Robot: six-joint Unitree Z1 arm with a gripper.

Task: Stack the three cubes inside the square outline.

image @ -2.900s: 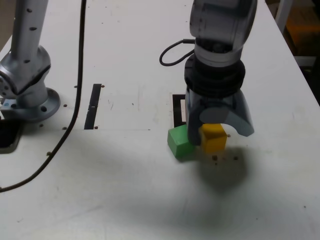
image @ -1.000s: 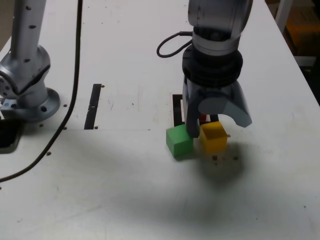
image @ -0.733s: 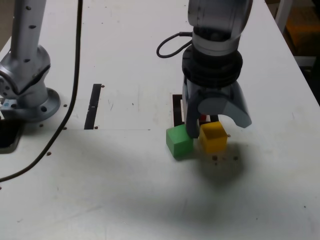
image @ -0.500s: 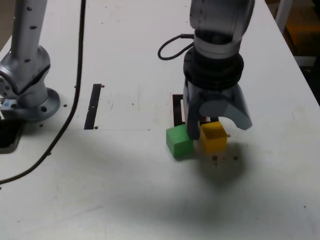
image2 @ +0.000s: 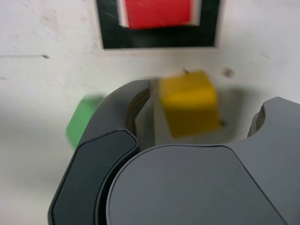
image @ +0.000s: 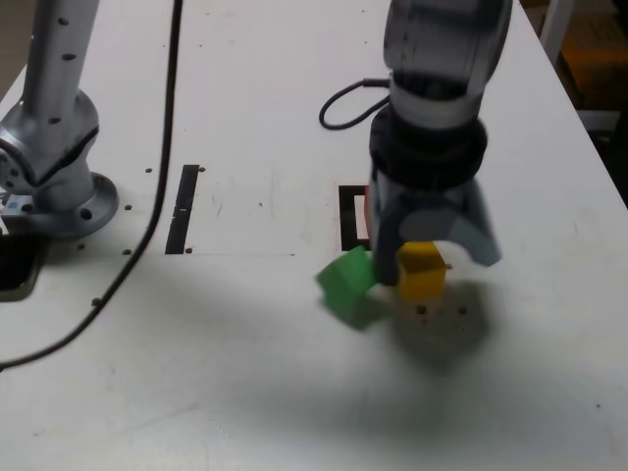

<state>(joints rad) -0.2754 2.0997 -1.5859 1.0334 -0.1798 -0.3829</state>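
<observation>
My gripper [image: 433, 265] [image2: 204, 101] is open and low over the table, its jaws either side of the yellow cube [image: 423, 272] [image2: 190, 102]. One finger [image: 384, 257] [image2: 123, 105] stands in the gap between the yellow cube and the green cube [image: 344, 284] [image2: 81, 124], touching the green one, which sits tilted. The red cube [image2: 159, 11] lies inside the square outline [image: 349, 217] [image2: 159, 41], just beyond the yellow cube. In the exterior view the gripper hides most of the red cube and part of the outline.
The arm's base [image: 57, 162] stands at the exterior view's left, with a black cable [image: 147, 231] trailing across the table. A straight black strip [image: 183, 207] lies left of the outline. The table's edge [image: 601, 157] runs down the exterior view's right.
The gripper has shifted slightly right and come lower around the yellow cube. Its finger has nudged the green cube left and turned it askew. The jaws stay open.
</observation>
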